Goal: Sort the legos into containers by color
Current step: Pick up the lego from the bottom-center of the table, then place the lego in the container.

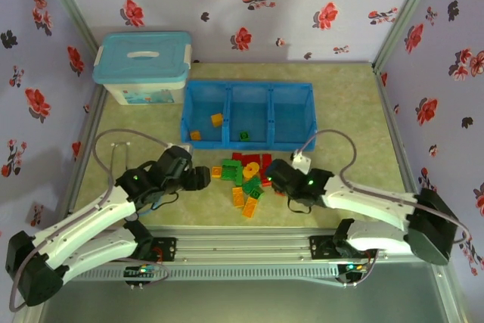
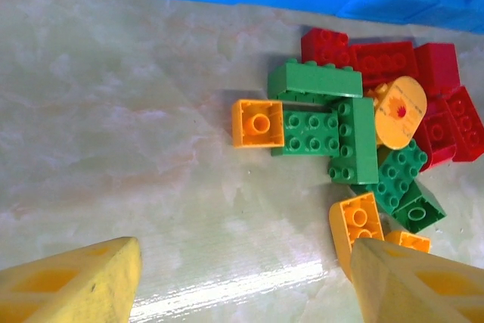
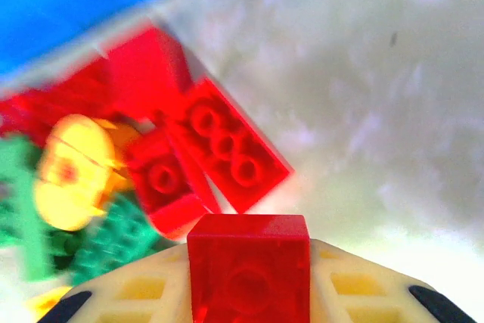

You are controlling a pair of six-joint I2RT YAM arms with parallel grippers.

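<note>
At the far left of the counter (image 1: 355, 104) stands a pale-blue storage box (image 1: 141, 66), which we take to play no part in the sorting. Just to its right lies the blue tray (image 1: 185, 115). Its left compartment (image 1: 206, 107) holds two orange-yellow bricks and its middle compartment (image 1: 249, 111) holds one green brick, so we judge the right compartment (image 1: 291, 115) to be meant for red.

Closer to the arm bases, the left pincer (image 2: 246, 262) hangs low over the counter with its fingers spread and nothing between them. The legos (image 1: 246, 181) lie in a loose heap ahead of it and to its right, between the two arms. The piece nearest this pincer is a single-stud orange brick (image 2: 258, 122) at the heap's left edge, touching a green one.

At the heap's right side sits the right pincer (image 1: 274, 175). Its wrist picture is blurred, but a red brick (image 3: 248, 262) appears to be pinched squarely between the pads. More red bricks lie on the counter just beyond it.

The coming move, as we judge it, turns on one relation. The right compartment lies away from the arm bases, past the heap and a little to the right of the right pincer, with the tray's near wall between them. The right arm is clearly the nearer of the two. The held brick looks roughly square from here, so we see no long axis to mind. What matters is lifting it clear of that wall before carrying it forward.
</note>
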